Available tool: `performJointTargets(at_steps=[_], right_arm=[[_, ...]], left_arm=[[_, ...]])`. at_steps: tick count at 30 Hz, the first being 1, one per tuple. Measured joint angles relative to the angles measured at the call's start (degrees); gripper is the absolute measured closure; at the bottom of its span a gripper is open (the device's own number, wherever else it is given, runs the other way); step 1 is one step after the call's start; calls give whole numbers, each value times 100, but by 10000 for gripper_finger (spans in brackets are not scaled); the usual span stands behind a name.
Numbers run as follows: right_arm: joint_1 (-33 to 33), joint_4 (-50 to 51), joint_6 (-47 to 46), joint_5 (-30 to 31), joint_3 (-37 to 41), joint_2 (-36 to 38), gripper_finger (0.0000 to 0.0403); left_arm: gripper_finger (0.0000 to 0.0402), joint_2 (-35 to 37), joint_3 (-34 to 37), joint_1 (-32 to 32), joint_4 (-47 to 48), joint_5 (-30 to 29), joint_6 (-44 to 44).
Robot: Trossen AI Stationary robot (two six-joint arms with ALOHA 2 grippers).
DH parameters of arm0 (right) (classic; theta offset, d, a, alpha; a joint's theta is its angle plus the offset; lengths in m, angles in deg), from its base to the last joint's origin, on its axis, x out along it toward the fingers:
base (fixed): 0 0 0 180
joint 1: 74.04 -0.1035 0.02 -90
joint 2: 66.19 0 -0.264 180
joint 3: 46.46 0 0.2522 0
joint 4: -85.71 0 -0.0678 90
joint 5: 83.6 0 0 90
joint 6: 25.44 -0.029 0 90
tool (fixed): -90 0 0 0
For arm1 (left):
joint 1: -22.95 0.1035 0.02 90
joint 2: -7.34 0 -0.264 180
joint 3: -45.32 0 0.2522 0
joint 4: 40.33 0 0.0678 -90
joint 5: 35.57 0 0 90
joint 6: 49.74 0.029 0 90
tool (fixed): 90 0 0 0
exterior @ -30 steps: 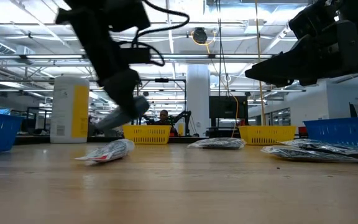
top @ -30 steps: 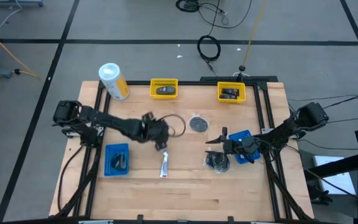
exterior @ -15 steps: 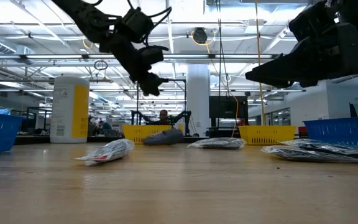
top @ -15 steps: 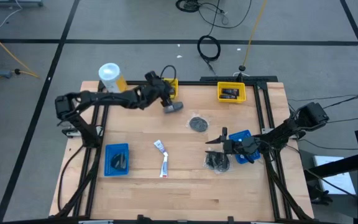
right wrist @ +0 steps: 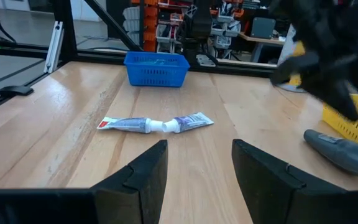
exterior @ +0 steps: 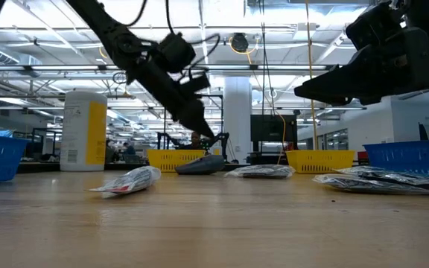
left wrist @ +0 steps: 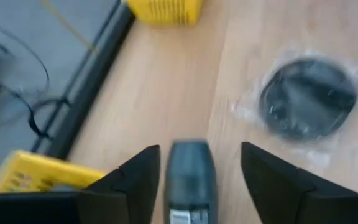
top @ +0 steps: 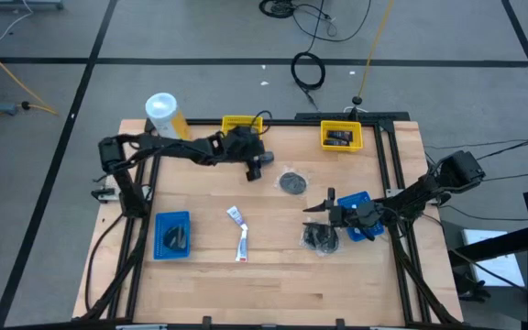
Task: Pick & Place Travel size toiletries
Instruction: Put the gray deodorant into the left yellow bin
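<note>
A dark grey little bottle (left wrist: 190,177) lies on its side on the table (top: 282,284), near the left yellow tray (top: 241,130). My left gripper (left wrist: 194,152) is open above it, with gaps showing in the left wrist view. The low view shows this gripper (exterior: 216,143) above the bottle (exterior: 199,164). A round dark disc in clear wrap (top: 291,181) lies just beyond. Two white mini tubes (top: 240,231) lie at mid-table. My right gripper (top: 319,207) hovers open by dark packets (top: 320,238).
The big white-and-yellow canister (top: 166,119) stands at the far left corner. A second yellow tray (top: 342,136) holds dark items. One blue tray (top: 172,234) sits near left, another (top: 357,216) under my right arm. Bare wood stretches along the near edge.
My left gripper carried the grey bottle from mid-table toward the far edge and let it go beside the left yellow tray, where it now lies. The gripper rose and is now open above the bottle. My right arm kept still.
</note>
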Motion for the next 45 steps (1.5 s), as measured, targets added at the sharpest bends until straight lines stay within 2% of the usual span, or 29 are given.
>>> performJointTargets(at_steps=[7, 9, 12, 16, 20, 29, 33, 36, 40, 43, 45], right_arm=[[2, 2, -117, 0, 0, 0, 232], [2, -1, -117, 2, 0, 0, 232], [2, 4, -89, 2, 0, 0, 232], [2, 4, -93, 1, -2, 0, 232], [2, 4, -90, 0, 0, 0, 232], [2, 7, -73, 0, -2, 0, 232], [1, 6, -73, 0, -2, 0, 232], [2, 12, -71, 0, -2, 0, 232], [2, 44, -71, 1, -2, 0, 232], [2, 45, -71, 2, -2, 0, 232], [2, 43, -69, 2, -2, -2, 232]], left_arm=[[63, -492, 4, 68, -134, -384, 166], [43, -621, 4, 100, -140, -305, 167], [35, -850, 6, 140, -241, -82, 163], [53, -1132, 4, 126, -555, -138, 126], [89, -1104, 1, 86, -611, -295, 115], [215, -1107, 4, 126, -557, -176, 13], [217, -1030, -5, 118, -285, -222, 41], [217, -844, -5, 65, 210, -493, 79], [217, -393, 14, -98, 1001, -1398, 571], [204, 87, 10, -228, 1194, -2139, 1070], [197, 342, 4, -232, 1220, -2360, 1434]])
